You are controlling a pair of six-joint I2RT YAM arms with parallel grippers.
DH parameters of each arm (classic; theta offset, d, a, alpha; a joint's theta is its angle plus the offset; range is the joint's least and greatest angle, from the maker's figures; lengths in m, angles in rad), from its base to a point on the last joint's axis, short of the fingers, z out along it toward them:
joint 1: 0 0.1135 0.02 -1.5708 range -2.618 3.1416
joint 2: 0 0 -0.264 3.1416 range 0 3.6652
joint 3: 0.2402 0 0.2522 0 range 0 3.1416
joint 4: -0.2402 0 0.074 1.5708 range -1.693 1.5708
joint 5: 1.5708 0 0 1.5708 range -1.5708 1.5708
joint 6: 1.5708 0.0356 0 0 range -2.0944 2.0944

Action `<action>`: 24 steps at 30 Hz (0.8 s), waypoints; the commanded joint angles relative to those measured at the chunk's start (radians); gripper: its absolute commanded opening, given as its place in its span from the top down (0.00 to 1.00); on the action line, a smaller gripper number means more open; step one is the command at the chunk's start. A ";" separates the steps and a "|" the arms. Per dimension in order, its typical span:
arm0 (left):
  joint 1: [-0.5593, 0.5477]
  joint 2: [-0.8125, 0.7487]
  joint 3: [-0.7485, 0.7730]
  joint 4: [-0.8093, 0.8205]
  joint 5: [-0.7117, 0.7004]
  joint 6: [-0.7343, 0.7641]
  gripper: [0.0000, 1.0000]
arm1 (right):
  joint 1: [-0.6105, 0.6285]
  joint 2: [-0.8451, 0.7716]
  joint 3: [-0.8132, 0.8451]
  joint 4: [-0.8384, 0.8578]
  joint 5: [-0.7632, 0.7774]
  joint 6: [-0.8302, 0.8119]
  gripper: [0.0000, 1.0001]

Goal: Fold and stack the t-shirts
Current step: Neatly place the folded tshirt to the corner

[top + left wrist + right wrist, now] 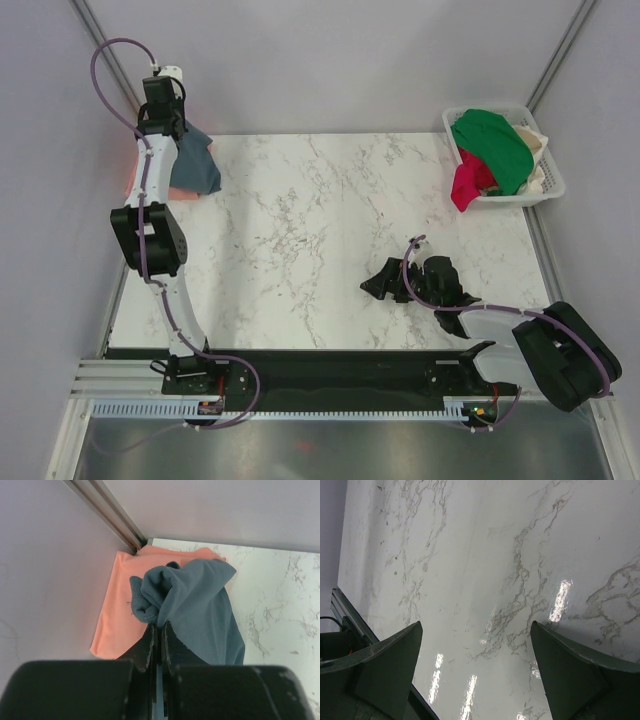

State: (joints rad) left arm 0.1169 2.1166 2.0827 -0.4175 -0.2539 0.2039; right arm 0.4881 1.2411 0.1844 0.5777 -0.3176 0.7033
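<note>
Your left claw (159, 626) is pressed together, pinching a bunch of the blue shirt (200, 595), which hangs from it at the far left corner of the counter (300, 220) over the pink shirt (117, 610). Your right claw (476, 630) is spread wide, holds nothing and hovers over bare counter near the front right. Only the top view shows the white basket (548, 185) of green, red and cream clothes at the far right; only the left wrist view shows most of the pink shirt.
</note>
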 commanded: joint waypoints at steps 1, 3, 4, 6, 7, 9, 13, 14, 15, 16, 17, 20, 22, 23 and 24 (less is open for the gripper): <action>0.036 0.058 0.123 0.045 0.051 0.046 0.97 | 0.003 0.027 -0.008 -0.085 0.005 -0.018 0.02; 0.056 0.095 0.161 0.045 0.068 0.046 0.97 | 0.003 0.027 -0.008 -0.085 0.005 -0.016 0.02; 0.078 0.127 0.190 0.051 0.077 0.040 0.97 | 0.003 0.031 -0.010 -0.085 0.005 -0.016 0.02; 0.101 0.161 0.218 0.052 0.090 0.029 0.96 | 0.003 0.031 -0.010 -0.087 0.006 -0.018 0.02; 0.112 0.190 0.230 0.051 0.106 0.014 0.95 | 0.003 0.031 -0.008 -0.087 0.006 -0.018 0.02; 0.148 0.247 0.247 0.059 0.094 0.008 0.90 | 0.003 0.031 -0.006 -0.088 0.008 -0.019 0.02; 0.194 0.333 0.307 0.083 0.125 -0.050 0.74 | 0.003 0.027 -0.003 -0.088 0.011 -0.019 0.02; 0.211 0.367 0.307 0.101 0.123 -0.055 0.58 | 0.001 0.027 -0.003 -0.091 0.012 -0.018 0.02; 0.217 0.381 0.310 0.124 0.120 -0.060 0.52 | 0.004 0.026 -0.002 -0.088 0.012 -0.019 0.02; 0.227 0.391 0.327 0.125 0.117 -0.081 0.48 | 0.000 0.024 -0.002 -0.090 0.015 -0.019 0.02; 0.228 0.401 0.332 0.123 0.104 -0.095 0.16 | 0.003 0.024 0.001 -0.091 0.015 -0.021 0.02; 0.225 0.398 0.346 0.105 0.056 -0.135 0.00 | 0.001 0.029 0.004 -0.090 0.017 -0.022 0.02; 0.222 0.367 0.343 0.083 0.070 -0.179 0.00 | 0.001 0.029 0.006 -0.087 0.015 -0.022 0.02; 0.214 0.353 0.340 0.076 0.073 -0.193 0.00 | 0.001 0.029 0.001 -0.087 0.015 -0.019 0.02; 0.208 0.317 0.335 0.069 0.070 -0.224 0.00 | 0.001 0.026 0.000 -0.082 0.015 -0.019 0.02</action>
State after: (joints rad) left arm 0.3519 2.5378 2.3611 -0.3695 -0.1669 0.0830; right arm 0.4881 1.2449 0.1890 0.5758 -0.3168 0.7033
